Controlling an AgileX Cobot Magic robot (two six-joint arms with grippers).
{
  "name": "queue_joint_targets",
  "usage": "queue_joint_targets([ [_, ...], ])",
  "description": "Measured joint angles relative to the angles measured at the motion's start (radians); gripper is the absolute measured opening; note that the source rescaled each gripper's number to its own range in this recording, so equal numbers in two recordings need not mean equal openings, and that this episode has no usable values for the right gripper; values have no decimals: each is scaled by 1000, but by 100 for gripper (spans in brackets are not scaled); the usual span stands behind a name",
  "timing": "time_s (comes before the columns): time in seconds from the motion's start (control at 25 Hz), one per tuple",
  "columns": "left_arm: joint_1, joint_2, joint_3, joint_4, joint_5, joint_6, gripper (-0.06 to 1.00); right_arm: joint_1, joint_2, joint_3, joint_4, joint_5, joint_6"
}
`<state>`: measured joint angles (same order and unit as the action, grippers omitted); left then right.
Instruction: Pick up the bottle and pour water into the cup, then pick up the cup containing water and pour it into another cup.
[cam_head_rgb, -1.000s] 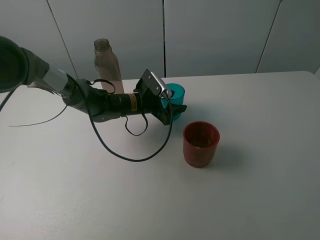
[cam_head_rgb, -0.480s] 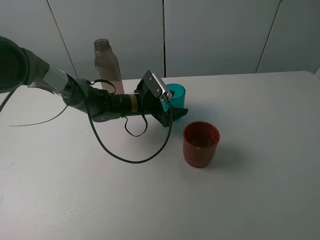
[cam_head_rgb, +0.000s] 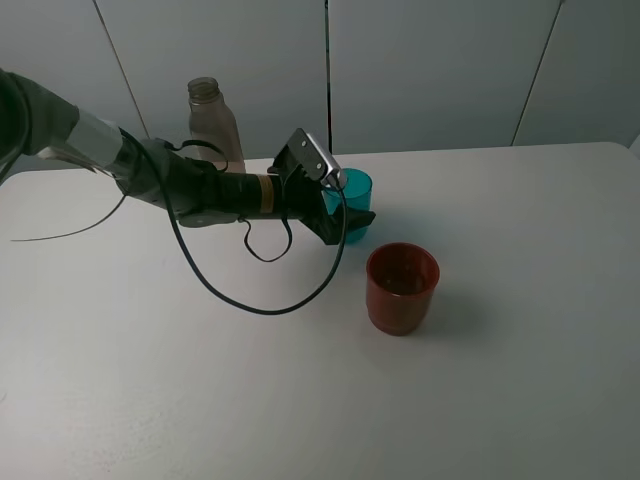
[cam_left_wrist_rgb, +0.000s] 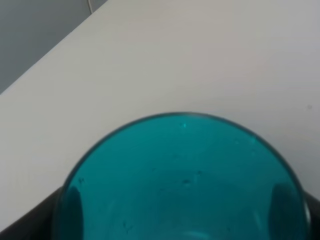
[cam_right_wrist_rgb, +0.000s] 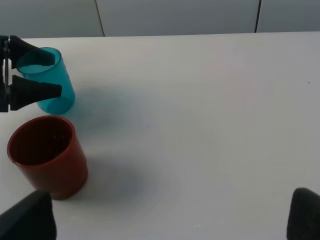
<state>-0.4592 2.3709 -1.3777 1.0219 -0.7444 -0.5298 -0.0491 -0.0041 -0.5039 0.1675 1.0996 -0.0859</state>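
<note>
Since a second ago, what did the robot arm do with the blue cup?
The left gripper opened its jaws around the teal cup and let go of it; the arm lifted a little. The teal cup stands upright in the same spot between the fingers. The dark red cup and the bottle stayed put.

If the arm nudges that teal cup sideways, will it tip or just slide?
The teal cup is narrow and straight-sided, so a high push would probably tip it. It looks like thin plastic, likely light, so a low nudge may just slide it across the smooth table.
</note>
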Motion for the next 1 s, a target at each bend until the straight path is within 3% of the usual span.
queue_joint_targets([
  [0.16,0,-43,22,32,23,-45,98,0,0,0,0,0,0],
  [0.76,0,-152,58,74,28,-65,99,0,0,0,0,0,0],
  [1.0,0,-234,78,109,111,-97,99,0,0,0,0,0,0],
])
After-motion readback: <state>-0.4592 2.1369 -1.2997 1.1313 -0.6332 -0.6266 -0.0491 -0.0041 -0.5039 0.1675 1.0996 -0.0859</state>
